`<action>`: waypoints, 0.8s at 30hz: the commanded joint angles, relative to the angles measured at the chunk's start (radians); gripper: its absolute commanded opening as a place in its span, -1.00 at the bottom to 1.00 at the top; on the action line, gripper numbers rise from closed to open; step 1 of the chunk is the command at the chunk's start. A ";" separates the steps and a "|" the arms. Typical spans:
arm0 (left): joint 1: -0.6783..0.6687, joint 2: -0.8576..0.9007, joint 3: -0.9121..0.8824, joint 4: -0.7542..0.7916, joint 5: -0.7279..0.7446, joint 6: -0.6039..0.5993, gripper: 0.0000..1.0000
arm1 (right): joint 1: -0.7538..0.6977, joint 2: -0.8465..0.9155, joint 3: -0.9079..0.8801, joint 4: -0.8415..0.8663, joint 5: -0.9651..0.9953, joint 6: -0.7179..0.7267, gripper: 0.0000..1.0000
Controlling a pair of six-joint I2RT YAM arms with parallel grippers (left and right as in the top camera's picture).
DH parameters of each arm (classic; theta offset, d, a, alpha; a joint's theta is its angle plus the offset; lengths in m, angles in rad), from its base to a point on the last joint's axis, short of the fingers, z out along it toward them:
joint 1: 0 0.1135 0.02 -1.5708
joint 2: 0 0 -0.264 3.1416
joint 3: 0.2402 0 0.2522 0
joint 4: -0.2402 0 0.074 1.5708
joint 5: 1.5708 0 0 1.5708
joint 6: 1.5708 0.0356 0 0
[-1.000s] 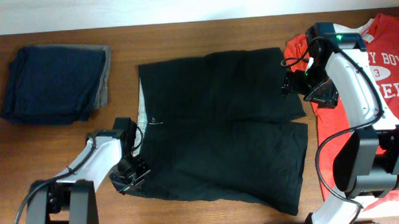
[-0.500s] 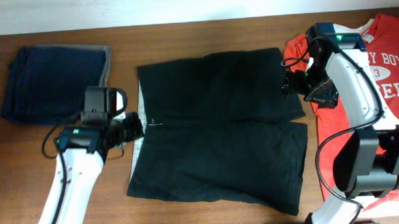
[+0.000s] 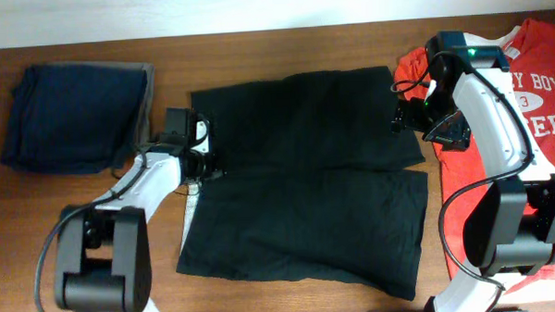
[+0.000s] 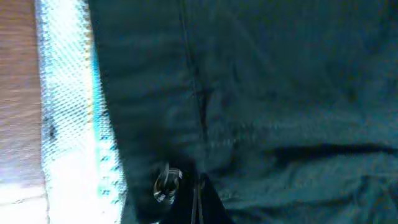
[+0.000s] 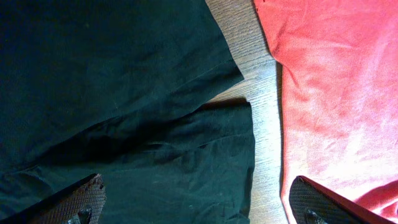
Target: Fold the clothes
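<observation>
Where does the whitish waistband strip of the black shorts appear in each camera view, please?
Overhead: the waistband strip runs along the left edge of the black shorts.
Left wrist: it is a pale vertical band near the picture's left side.
Right wrist: it is not in view.
Shared landmark: the black shorts' fabric, seen in all three views.

Right of the black shorts (image 3: 306,173), the right arm (image 3: 498,111) shows white rounded links, black joints, a green light (image 3: 473,50) and a looping black cable (image 3: 444,222). The left arm (image 3: 144,184), left of them, looks alike.
</observation>
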 commanded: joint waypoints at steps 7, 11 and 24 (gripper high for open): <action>0.048 0.184 0.001 0.071 -0.204 -0.075 -0.99 | -0.006 -0.002 0.012 -0.001 -0.002 0.004 0.96; 0.113 0.204 0.001 0.139 -0.204 -0.076 -0.99 | -0.006 -0.002 0.012 -0.001 -0.002 0.004 0.96; 0.138 -0.090 0.181 -0.166 -0.076 -0.113 -0.99 | -0.006 -0.001 0.012 -0.001 -0.002 0.004 0.96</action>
